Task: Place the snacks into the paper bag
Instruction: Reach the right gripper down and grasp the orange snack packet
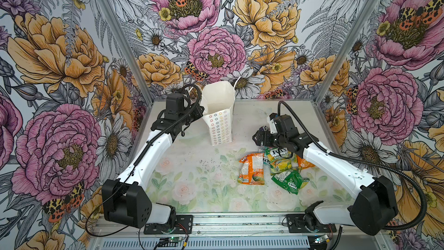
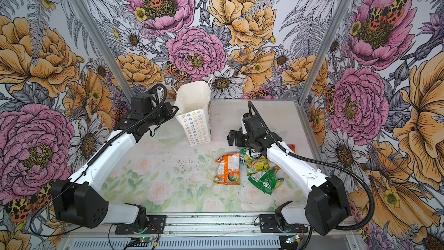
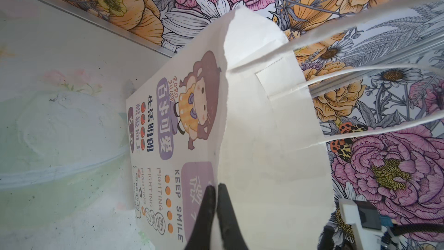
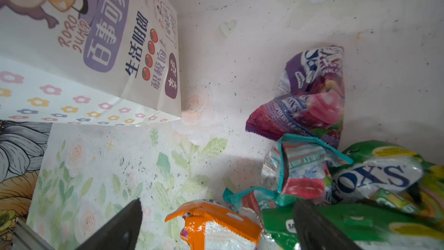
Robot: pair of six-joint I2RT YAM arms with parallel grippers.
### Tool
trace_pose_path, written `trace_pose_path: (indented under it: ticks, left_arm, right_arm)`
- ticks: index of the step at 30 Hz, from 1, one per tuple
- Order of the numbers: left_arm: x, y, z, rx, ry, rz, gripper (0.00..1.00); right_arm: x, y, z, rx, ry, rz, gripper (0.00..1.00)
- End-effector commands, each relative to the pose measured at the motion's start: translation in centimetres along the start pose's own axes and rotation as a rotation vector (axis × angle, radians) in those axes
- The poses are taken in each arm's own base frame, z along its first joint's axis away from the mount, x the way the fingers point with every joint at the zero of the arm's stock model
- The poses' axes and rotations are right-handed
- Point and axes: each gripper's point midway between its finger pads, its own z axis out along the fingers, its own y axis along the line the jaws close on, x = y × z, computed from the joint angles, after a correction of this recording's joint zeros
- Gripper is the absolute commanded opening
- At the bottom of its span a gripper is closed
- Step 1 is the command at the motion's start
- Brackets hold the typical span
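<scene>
Floral wallpaper all round, pale flower-print table; paper bag stands upright at the back, mouth open. The left gripper is pinched tight on its rim; right gripper has jaws spread wide, holding nothing, above the snacks. Snacks lie piled on the table, right of the bag and apart from it: orange packet, yellow-green FOX'S packet, green packet, teal packet, purple packet.

Left tool pinched shut, raised; right tool spread wide, lower, angled downward.
</scene>
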Motion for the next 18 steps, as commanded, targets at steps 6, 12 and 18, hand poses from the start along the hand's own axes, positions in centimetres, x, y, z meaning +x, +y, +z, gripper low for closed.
trace_pose_path:
  ticks: [6, 12, 18]
  left_arm:
    - [1.8, -2.4, -2.0, 0.089, 0.062, 0.056, 0.0]
    - [3.1, -1.8, -1.6, 0.061, 0.079, 0.034, 0.0]
    - [3.7, -1.1, -1.1, 0.015, 0.076, 0.0, 0.0]
  right_arm:
    - [4.4, 0.2, 1.1, 0.014, 0.094, -0.017, 1.0]
    - [6.1, 0.2, 1.6, 0.028, 0.126, -0.022, 1.0]
    - [8.1, 0.7, 2.9, 0.029, 0.194, -0.077, 1.0]
